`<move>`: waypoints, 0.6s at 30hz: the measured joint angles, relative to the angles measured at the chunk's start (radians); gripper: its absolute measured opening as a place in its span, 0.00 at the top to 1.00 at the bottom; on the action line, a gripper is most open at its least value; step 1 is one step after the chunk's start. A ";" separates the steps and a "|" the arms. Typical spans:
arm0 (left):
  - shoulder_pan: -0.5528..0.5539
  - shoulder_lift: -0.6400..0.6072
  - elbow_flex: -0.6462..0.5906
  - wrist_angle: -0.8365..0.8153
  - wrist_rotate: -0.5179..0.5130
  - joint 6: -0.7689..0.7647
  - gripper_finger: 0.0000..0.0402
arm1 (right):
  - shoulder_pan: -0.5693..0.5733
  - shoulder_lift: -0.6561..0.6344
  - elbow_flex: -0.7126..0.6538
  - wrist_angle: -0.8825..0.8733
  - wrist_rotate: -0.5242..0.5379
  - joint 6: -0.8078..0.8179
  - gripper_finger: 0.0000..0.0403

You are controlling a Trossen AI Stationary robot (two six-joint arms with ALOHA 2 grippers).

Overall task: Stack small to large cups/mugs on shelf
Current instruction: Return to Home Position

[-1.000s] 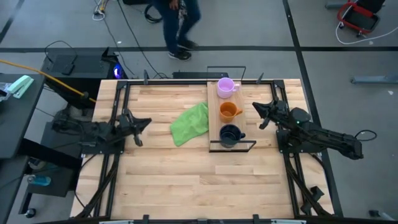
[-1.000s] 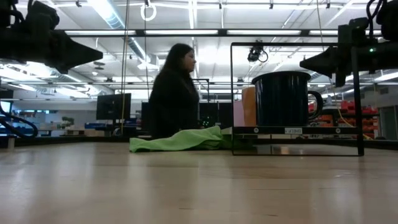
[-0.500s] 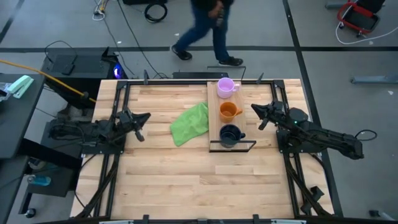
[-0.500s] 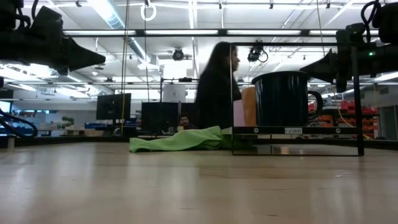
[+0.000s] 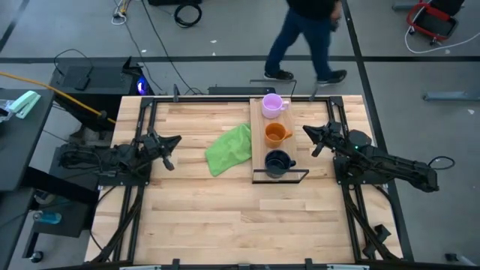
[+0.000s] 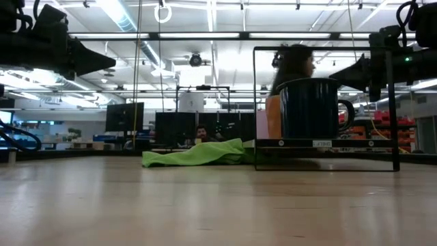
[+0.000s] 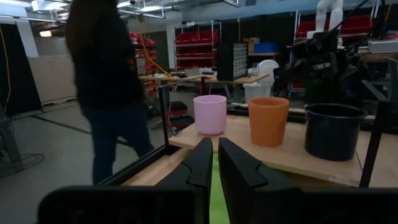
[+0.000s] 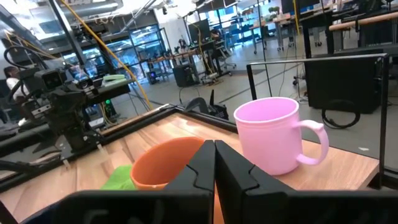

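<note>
The right claw [image 5: 310,139] is hovering just right of centre in the high view, its fingers pressed together on nothing, as the right wrist view shows with the two dark fingers [image 8: 202,163] meeting in a seam. It is aiming at the shelf [image 5: 258,124] from a small distance and touching none of the mugs, which fits an arm that is done placing and is on its way to rest. Just beyond it, the shelf is running from upper centre down the frame, and the three mugs are standing upright on it in a row, apart from one another: the pale purple mug [image 5: 271,105] at the upper end, the orange mug [image 5: 276,134] in the middle, the navy mug [image 5: 277,161] at the lower end by the black wire frame. The row appears to be going from smallest to largest, so I judge the stacking finished. All three handles are pointing to the right of the frame, toward the right arm, probably because that is the side they were gripped from. The green cloth [image 5: 229,148] is lying crumpled on the worktop [image 5: 225,217], with its right edge at the shelf's left side. The left claw [image 5: 171,147] is waiting at mid-left, well apart from the shelf, its fingers nearly closed and empty. A person [image 5: 307,34] is walking across the floor along the top of the frame, clear of both arms.
</note>
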 joint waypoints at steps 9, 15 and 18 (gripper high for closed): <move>0.000 0.000 0.000 0.008 -0.001 0.000 0.92 | 0.000 0.000 0.000 0.001 0.000 0.000 0.97; 0.000 0.000 0.000 0.012 -0.002 0.000 0.93 | 0.000 0.000 0.000 0.001 0.000 0.000 0.97; 0.000 0.000 0.000 0.014 -0.002 0.000 0.92 | 0.000 0.000 0.000 0.001 0.000 0.000 0.97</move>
